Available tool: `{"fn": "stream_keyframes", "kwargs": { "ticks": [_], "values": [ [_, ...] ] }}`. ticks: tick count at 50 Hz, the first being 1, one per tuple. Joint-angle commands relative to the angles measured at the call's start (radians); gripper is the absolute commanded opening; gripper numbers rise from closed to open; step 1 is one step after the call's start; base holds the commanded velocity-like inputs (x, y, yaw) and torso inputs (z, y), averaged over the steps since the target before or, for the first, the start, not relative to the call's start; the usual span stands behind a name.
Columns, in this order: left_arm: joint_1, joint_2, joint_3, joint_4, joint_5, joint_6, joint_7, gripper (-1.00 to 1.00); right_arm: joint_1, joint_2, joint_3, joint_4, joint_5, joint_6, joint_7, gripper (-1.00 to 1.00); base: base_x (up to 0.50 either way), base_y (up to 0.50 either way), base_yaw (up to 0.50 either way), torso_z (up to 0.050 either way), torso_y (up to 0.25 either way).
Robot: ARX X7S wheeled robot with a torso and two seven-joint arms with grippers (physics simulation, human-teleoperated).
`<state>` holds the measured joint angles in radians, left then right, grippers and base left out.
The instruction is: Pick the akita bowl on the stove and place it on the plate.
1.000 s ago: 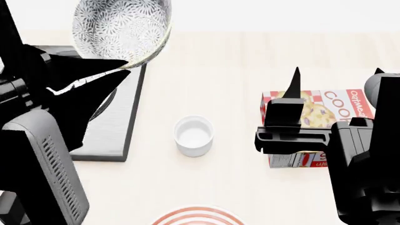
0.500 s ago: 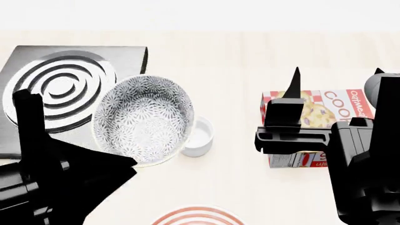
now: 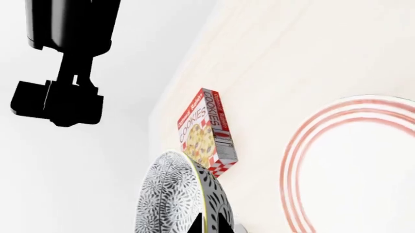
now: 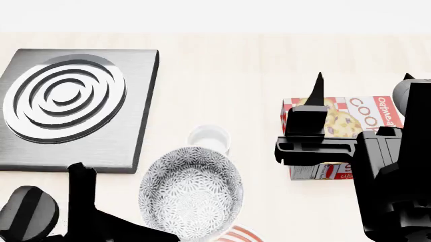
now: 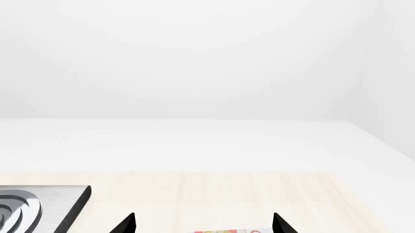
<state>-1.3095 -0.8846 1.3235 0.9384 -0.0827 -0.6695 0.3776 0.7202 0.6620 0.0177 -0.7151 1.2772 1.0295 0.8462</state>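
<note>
One akita bowl (image 4: 191,194) gripped by left tool (image 3: 211,224), now off stove (image 4: 77,108) (right tool (image 5: 203,222) open).

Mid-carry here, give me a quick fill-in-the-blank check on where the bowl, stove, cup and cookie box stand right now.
1. The akita bowl is held by the ____ gripper.
2. The stove now carries ____ bowls.
3. The small white cup sits between the stove and the ____ box.
4. The plate has ____ rings on its rim.

Missing words: left; no; cookie; red
</note>
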Motion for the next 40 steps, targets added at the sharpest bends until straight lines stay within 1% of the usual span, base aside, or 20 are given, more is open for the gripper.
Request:
{"fn": "stream_keyframes", "kwargs": {
  "ticks": [1, 7, 18, 40],
  "values": [
    [0.049, 0.045, 0.046, -0.006, 0.065, -0.006, -0.052, -1.00, 0.000, 0.002, -0.003, 0.001, 0.001, -0.004, 0.001, 1.00, 0.00, 0.00, 0.00, 0.000, 0.000],
    [0.075, 0.055, 0.079, -0.012, 0.097, -0.005, -0.071, -1.00, 0.000, 0.004, -0.004, 0.001, 0.002, -0.006, 0.002, 1.00, 0.00, 0.00, 0.00, 0.000, 0.000],
    [0.098, 0.076, 0.102, -0.028, 0.124, -0.003, -0.094, -1.00, 0.000, 0.006, -0.007, 0.002, 0.002, -0.009, 0.003, 1.00, 0.00, 0.00, 0.00, 0.000, 0.000],
    [0.150, 0.081, 0.160, -0.052, 0.169, 0.003, -0.121, -1.00, 0.000, 0.010, -0.012, 0.003, 0.005, -0.016, 0.005, 1.00, 0.00, 0.00, 0.00, 0.000, 0.000]
  ]
}}
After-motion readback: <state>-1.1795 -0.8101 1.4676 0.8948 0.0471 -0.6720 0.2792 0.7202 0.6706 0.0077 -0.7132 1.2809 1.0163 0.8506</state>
